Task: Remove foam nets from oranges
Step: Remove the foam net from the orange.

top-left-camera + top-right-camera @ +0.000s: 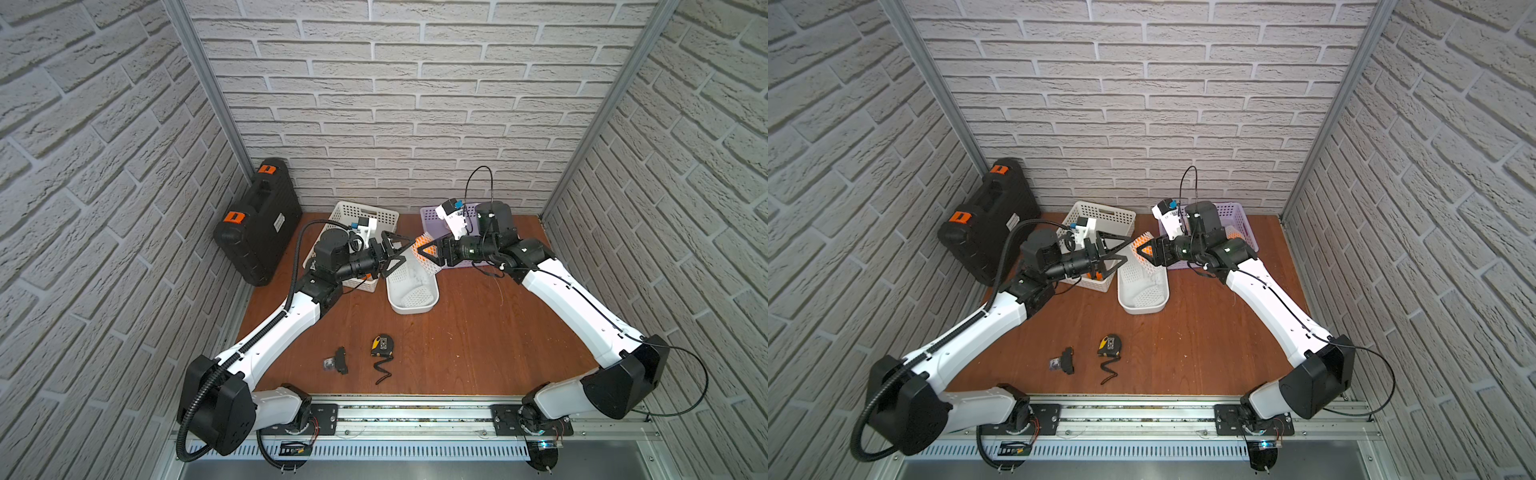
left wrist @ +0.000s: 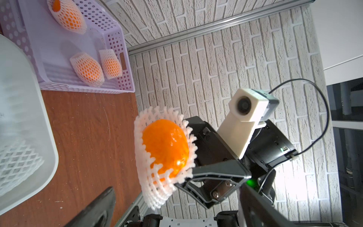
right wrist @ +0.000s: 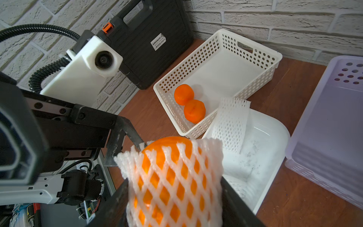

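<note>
Brown wood-grain table (image 1: 478, 332): a black case (image 1: 259, 224) with orange latches stands on edge against the far corner wall. A white perforated basket (image 1: 365, 210) sits just beside it, then a plain white tub (image 1: 413, 309) and a lavender perforated basket (image 1: 1241, 220). Near the front edge lie a yellow-and-black tape measure (image 1: 382, 345), strap trailing, and a small black part (image 1: 341, 359), possibly a clip.

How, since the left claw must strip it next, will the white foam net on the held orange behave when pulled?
The white foam mesh net is probably soft and stretchy: its diamond holes gape over the round orange fruit. Its frilled rim flares loose, so it likely peels back easily. Where the right claw pinches through it, it may resist.
</note>
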You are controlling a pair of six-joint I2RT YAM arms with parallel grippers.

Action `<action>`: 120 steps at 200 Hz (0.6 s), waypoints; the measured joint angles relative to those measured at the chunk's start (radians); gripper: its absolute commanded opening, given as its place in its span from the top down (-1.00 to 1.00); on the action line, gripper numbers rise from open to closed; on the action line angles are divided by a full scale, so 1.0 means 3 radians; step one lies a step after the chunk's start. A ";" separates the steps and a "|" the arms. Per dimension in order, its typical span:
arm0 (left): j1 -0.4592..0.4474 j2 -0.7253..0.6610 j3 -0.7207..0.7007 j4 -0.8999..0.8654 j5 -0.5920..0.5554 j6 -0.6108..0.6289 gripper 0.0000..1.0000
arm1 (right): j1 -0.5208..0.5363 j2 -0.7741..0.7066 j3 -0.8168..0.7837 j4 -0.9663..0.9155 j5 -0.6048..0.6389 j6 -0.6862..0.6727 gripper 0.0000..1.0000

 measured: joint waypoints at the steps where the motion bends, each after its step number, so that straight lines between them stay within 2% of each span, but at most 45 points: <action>1: 0.0000 -0.0001 -0.0001 0.0004 0.0000 -0.0003 -0.97 | 0.0001 0.0000 0.0000 0.0000 0.0000 0.0000 0.08; 81: -0.0066 0.0098 -0.0092 0.0094 -0.0041 -0.0148 -0.96 | 0.0310 0.0011 0.0005 -0.0005 0.0028 0.0027 0.07; 101: -0.0120 0.0109 -0.0100 0.0134 -0.0053 -0.0167 -0.92 | 0.0347 0.0011 0.0005 -0.0004 0.0028 0.0037 0.07; 120: -0.0158 0.0111 -0.0136 0.0165 -0.0086 -0.0191 -0.77 | 0.0364 0.0011 0.0005 -0.0005 0.0037 0.0058 0.07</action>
